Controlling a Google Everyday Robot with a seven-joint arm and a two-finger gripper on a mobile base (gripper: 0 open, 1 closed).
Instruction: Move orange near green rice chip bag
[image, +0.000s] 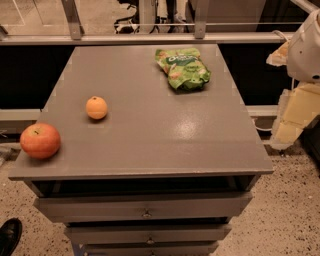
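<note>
On the left-centre of the grey tabletop (165, 140): orange (96, 107), small, round, standing free. Toward the front-left corner: apple (40, 140), larger and redder, not the target. At the far side, well apart from the orange: green rice chip bag (183, 67), crinkled. Off the table's right edge: gripper (294, 116), holding nothing visible; it is wide open. Recommended: descend squarely over the orange, grip across its middle lest it roll, and set it beside the bag.

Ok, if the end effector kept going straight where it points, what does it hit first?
Probably the floor: the end effector hangs beyond the table's right edge, seemingly pointing down, though depth is unclear.
</note>
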